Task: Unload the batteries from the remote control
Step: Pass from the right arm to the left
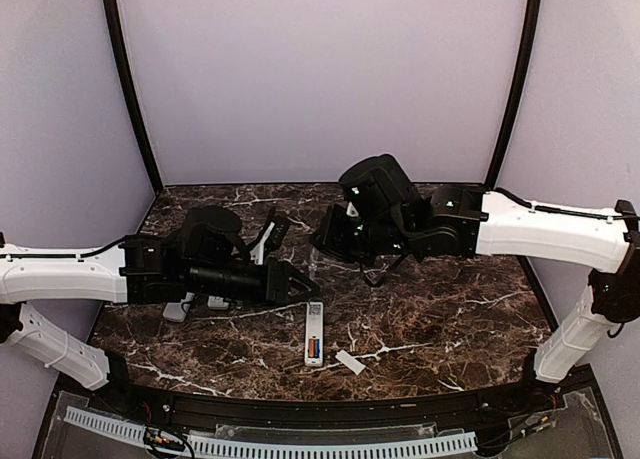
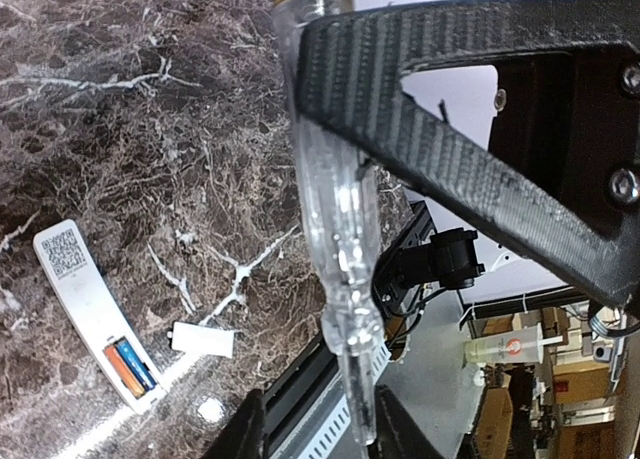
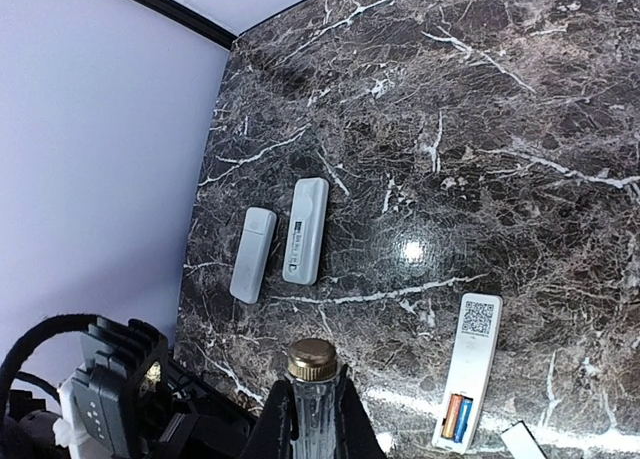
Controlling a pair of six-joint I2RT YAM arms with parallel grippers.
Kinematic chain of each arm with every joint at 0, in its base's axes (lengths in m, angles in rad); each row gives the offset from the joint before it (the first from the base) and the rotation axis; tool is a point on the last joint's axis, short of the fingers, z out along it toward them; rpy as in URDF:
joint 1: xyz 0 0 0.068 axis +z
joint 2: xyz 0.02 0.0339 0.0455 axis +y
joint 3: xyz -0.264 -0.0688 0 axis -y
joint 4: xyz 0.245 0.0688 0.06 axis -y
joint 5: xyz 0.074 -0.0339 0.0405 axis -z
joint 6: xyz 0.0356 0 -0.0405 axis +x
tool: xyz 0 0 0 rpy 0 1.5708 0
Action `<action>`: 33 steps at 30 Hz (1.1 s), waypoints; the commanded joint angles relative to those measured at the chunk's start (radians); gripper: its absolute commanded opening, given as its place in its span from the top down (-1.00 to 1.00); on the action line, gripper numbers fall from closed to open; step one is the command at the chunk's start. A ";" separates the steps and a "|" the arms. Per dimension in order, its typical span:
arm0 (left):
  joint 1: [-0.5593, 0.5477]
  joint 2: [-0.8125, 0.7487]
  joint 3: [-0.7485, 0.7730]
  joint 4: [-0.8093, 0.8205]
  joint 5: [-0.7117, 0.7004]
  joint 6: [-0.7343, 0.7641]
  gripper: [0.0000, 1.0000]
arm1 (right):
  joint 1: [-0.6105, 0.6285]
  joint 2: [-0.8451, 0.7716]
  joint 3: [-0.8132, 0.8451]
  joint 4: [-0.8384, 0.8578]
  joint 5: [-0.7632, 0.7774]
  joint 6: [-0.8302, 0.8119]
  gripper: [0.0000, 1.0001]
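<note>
The marble table (image 1: pixel 450 309) carries everything. Both arms reach over its middle, and the open remote (image 1: pixel 314 329) lies just past the tip of the left pincer (image 1: pixel 300 285), on the side toward the arm bases. That pincer's jaws are partly open: its own camera shows a clear tube between their tips and a black frame. The right pincer (image 3: pixel 312 364) is closed on the clear tube, with the remote near it, off to its right.

The cover (image 2: pixel 203 339) is already off and lies flat just beside the remote's battery end. The batteries (image 2: pixel 130 369) – one orange, one blue – sit side by side in their bay, and we judge that the step in hand is passing the clear tube from the right pincer to the left. Next we'd need the left pincer to close on the tube and the right one to let go.

The right wrist view alone shows two further remotes (image 3: pixel 306 229) clearly, ahead of that pincer – overhead, the left arm hides most of them. The left wrist view gives the closest look at the cells.
</note>
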 commanded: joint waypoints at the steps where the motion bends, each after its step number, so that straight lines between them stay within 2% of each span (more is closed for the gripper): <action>1: -0.005 0.003 0.020 0.026 0.008 0.000 0.42 | 0.010 -0.004 0.014 0.019 0.018 0.007 1.00; 8: -0.005 0.005 0.020 0.026 0.003 -0.004 0.76 | 0.011 0.000 0.008 0.017 0.018 0.010 1.00; 11: -0.005 0.008 0.019 0.025 0.003 -0.008 0.98 | 0.010 -0.001 0.005 0.015 0.022 0.012 1.00; 14: -0.005 0.008 0.019 0.016 -0.002 -0.011 1.00 | 0.011 -0.003 -0.001 0.014 0.024 0.014 0.99; 17: -0.005 0.004 0.019 0.010 -0.012 -0.011 1.00 | 0.011 -0.006 -0.012 0.016 0.024 0.013 0.66; 28: -0.005 -0.008 -0.002 0.002 -0.017 -0.016 1.00 | 0.010 -0.049 -0.055 0.010 0.062 0.010 -0.09; 31: -0.005 -0.024 -0.014 -0.005 -0.023 -0.012 1.00 | 0.007 -0.087 -0.079 0.022 0.083 -0.033 -0.37; 33: -0.004 -0.042 -0.026 -0.010 -0.029 0.001 1.00 | -0.008 -0.120 -0.109 0.070 0.049 -0.117 -0.51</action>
